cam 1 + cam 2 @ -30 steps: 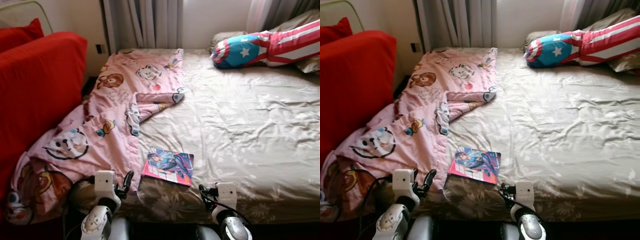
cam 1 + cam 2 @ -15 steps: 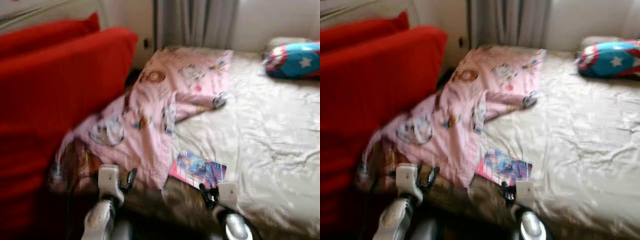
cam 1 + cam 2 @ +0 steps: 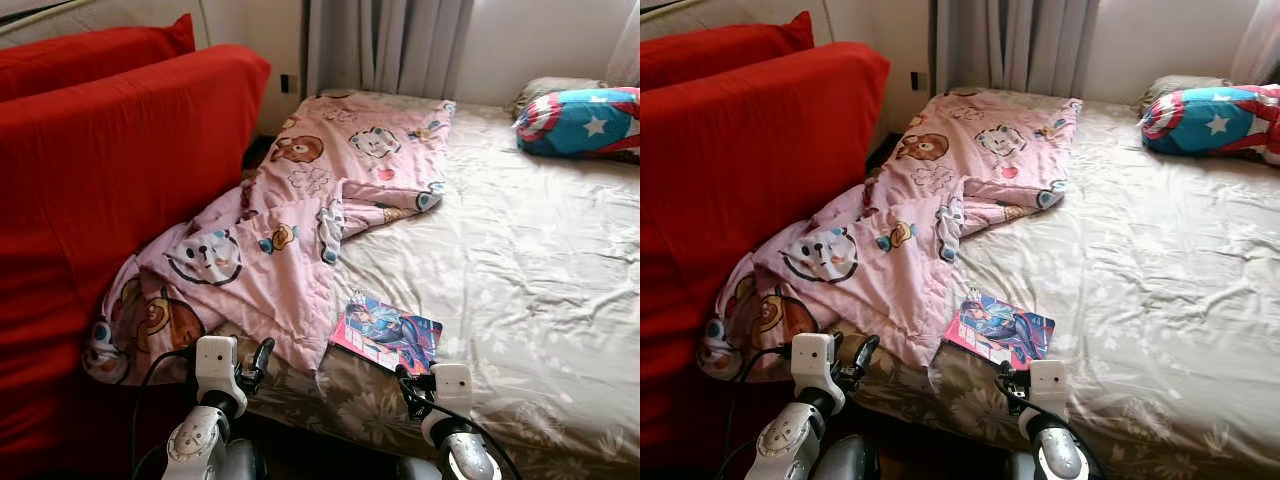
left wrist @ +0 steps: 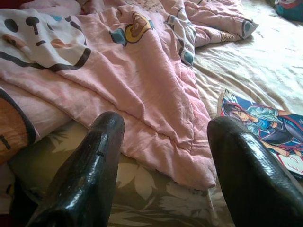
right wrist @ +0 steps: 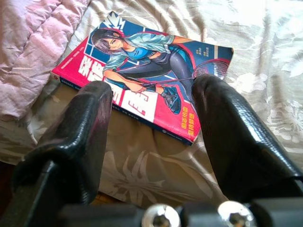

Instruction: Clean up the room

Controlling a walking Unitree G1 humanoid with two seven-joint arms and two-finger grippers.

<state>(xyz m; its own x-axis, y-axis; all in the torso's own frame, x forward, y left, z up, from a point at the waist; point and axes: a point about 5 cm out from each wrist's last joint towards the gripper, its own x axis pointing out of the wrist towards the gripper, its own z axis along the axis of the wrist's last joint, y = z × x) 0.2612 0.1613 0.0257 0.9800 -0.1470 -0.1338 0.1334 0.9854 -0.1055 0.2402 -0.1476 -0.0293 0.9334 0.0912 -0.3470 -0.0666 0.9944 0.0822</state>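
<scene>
Plainly the book lies flat near the bed front edge, just beside the pink quilt; it looks thin, stiff and glossy (likely slippery), so pinch its near edge. Right claw and left claw gape, empty

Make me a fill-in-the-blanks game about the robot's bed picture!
1. The comic book lies on the ____, near its front edge.
2. The blanket with cartoon bears is coloured ____.
3. The pillow at the far end has a white ____ on a blue circle.
4. The right gripper has its fingers ____, pointing at the comic book.

Missing words: bed; pink; star; open
</scene>
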